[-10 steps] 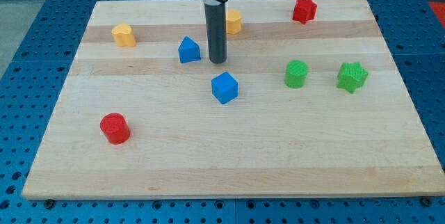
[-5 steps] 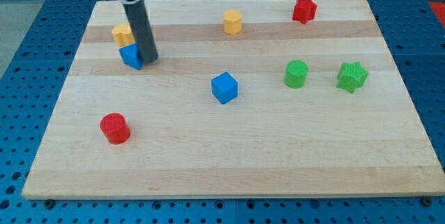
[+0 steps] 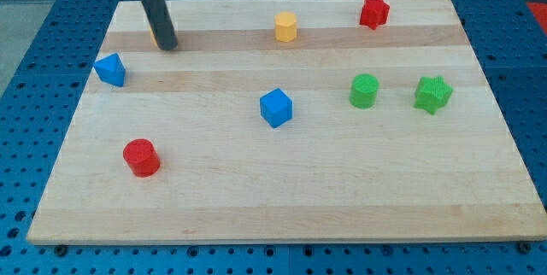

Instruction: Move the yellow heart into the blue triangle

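The blue triangle (image 3: 110,69) lies near the board's left edge, in the upper left part. The yellow heart (image 3: 153,35) is almost wholly hidden behind my rod; only a thin orange-yellow sliver shows at the rod's left side. My tip (image 3: 168,47) rests on the board at the heart's lower right, up and to the right of the blue triangle and apart from it.
A yellow hexagon (image 3: 286,27) and a red star (image 3: 373,12) sit near the top edge. A blue cube (image 3: 276,108) is in the middle, a green cylinder (image 3: 364,90) and green star (image 3: 433,94) at the right, a red cylinder (image 3: 141,157) at lower left.
My tip swept left across the board and pushed the blue triangle from near the centre to the left edge. The tip then moved up in front of the yellow heart.
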Robot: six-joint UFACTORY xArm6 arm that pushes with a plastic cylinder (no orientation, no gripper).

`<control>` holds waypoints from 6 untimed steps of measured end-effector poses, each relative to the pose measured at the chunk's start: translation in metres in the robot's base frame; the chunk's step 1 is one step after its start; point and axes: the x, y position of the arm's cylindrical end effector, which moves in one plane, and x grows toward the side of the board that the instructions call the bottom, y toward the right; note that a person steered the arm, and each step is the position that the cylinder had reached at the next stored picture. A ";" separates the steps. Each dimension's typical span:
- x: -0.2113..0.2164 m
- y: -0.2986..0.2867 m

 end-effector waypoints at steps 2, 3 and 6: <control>-0.048 0.013; -0.060 -0.016; -0.027 -0.056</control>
